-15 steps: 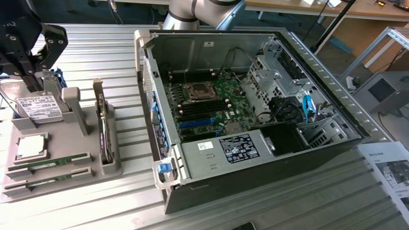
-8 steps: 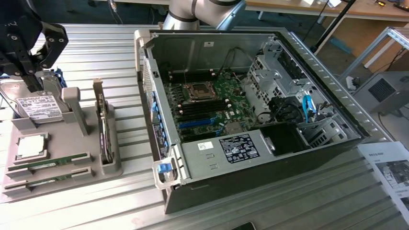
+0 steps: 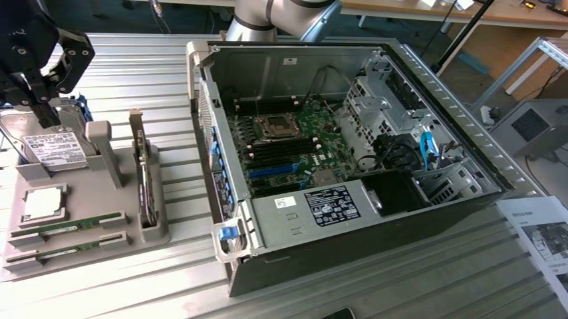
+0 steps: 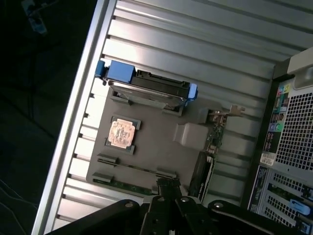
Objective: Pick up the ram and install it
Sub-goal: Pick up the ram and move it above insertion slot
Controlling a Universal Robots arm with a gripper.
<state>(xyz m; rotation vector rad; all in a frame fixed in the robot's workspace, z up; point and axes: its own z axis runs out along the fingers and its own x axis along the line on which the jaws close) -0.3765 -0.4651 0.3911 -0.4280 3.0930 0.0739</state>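
Two ram sticks, long thin green boards, lie in slots at the near end of a grey tray [image 3: 116, 219]: one ram [image 3: 68, 228] and a second ram [image 3: 60, 251] just in front of it. From the wrist they show edge-on as one ram [image 4: 134, 167] and the other ram [image 4: 128, 187]. My black gripper [image 3: 44, 111] hangs high above the tray, nearer to the sticks than to the hard drive [image 3: 52, 147]. The gripper [image 4: 168, 190] is shut, with nothing seen between its fingers.
The tray also holds a square silver processor [image 3: 42, 203] and an upright expansion card [image 3: 142, 176]. To the exterior view's right lies an open computer case [image 3: 443, 113] with its motherboard [image 3: 293, 143] exposed. A paper sheet [image 3: 543, 236] lies at the table's far right.
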